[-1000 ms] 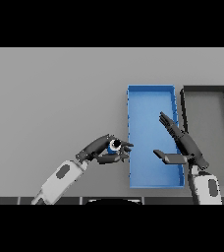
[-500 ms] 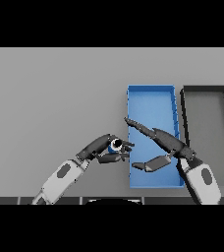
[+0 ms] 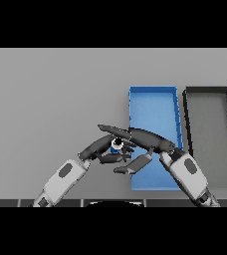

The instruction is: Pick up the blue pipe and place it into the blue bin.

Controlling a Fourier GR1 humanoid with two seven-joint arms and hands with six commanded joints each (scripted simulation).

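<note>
Here the left hand (image 3: 103, 149) curls round the small blue pipe (image 3: 116, 147); right hand (image 3: 143, 142) open

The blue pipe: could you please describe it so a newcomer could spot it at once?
Start at the blue bin on the grey table, left of the black bin. Just off its left wall the left hand and right hand meet. The blue pipe is the small blue piece between them.

No legible text, labels, brand marks, numbers or signs appear on any surface in the head view, neither on the containers nor on the flat grey table (image 3: 46, 99).
</note>
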